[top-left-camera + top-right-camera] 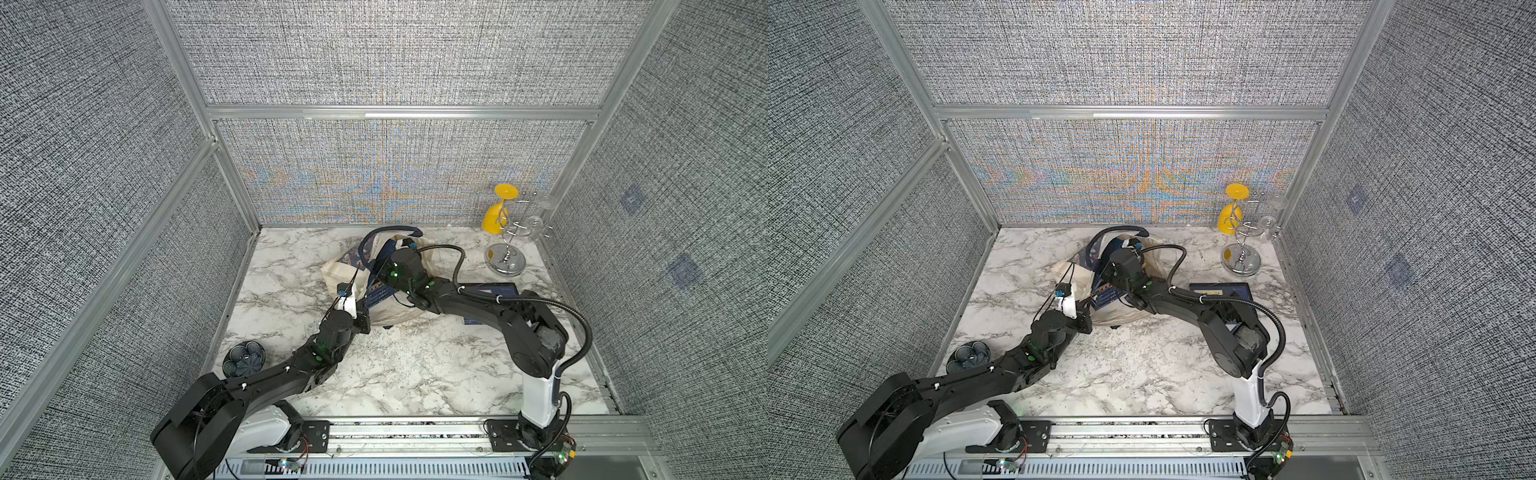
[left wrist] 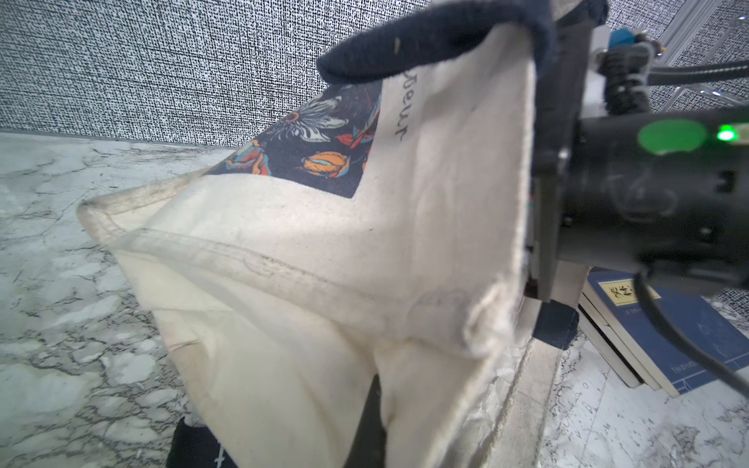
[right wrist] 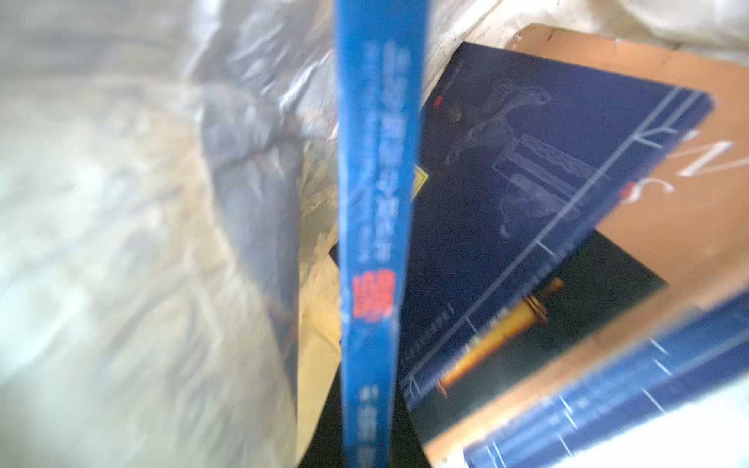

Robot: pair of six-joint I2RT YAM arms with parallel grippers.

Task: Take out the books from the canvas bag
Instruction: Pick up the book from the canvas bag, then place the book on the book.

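The cream canvas bag lies at the middle back of the marble table, its navy handle arched over the mouth. My left gripper is shut on the bag's near edge and holds the cloth up. My right gripper reaches into the bag's mouth. It is shut on the spine of a blue book standing on edge. More navy books lie tilted inside. A small stack of books rests on the table under the right arm.
A chrome glass rack with a yellow glass stands at the back right corner. A round dark holder with several small cups sits at the left edge beside the left arm. Grey panel walls close three sides.
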